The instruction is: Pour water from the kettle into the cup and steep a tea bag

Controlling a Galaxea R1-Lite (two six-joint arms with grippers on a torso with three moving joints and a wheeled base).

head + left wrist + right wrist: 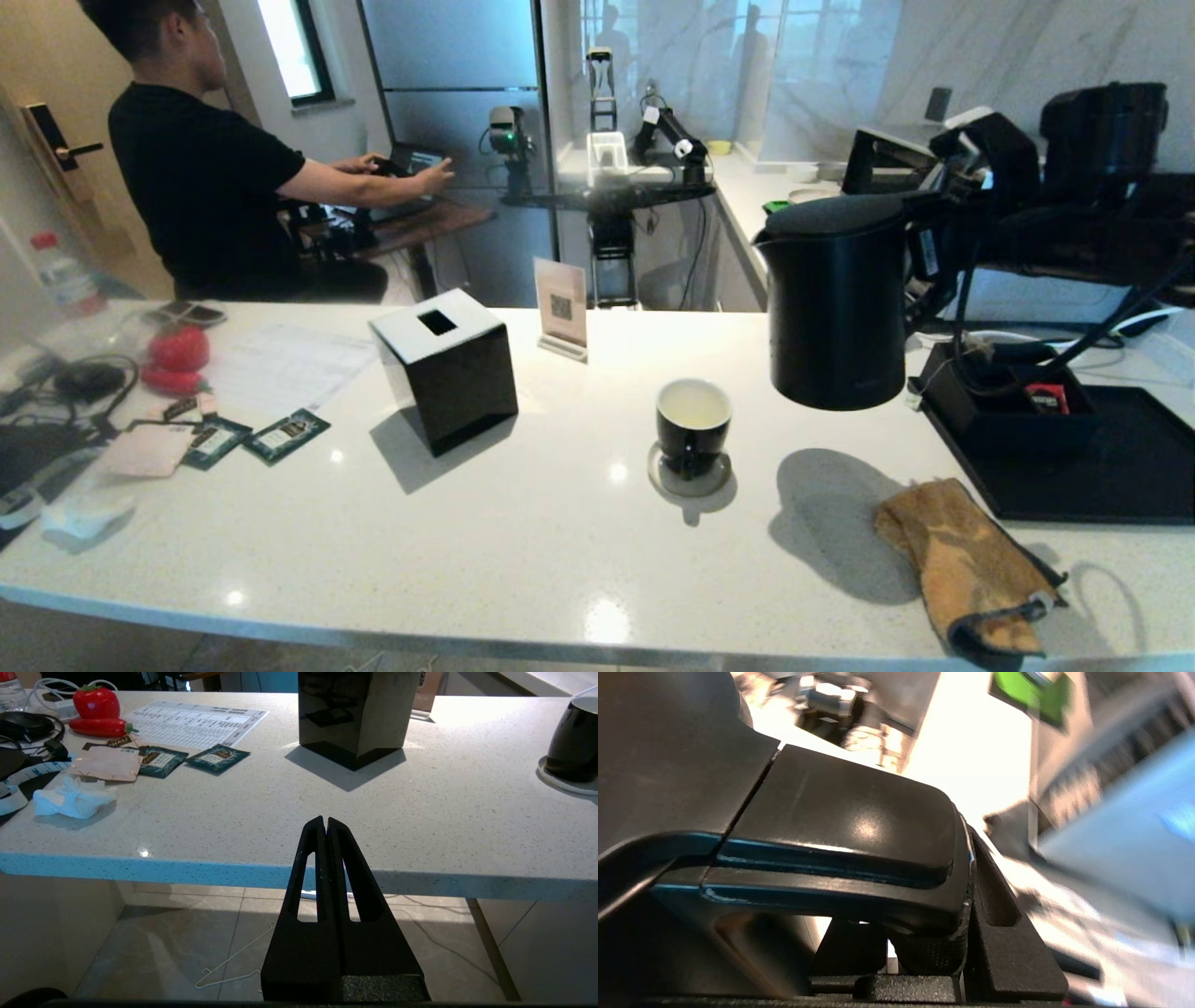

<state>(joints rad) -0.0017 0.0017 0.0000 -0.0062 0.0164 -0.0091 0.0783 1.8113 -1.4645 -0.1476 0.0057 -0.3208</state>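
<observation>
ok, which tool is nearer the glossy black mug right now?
Right. The right tool grips the matte black kettle by its handle, held above the counter just beside the mug. The left tool is parked, shut, in front of the counter's near edge.

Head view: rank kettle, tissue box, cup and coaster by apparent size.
1. kettle, held up off the counter and nearer the camera, so it may look bigger than it is
2. tissue box
3. cup and coaster: about equally wide, and the cup hides most of the coaster, so unranked
</observation>
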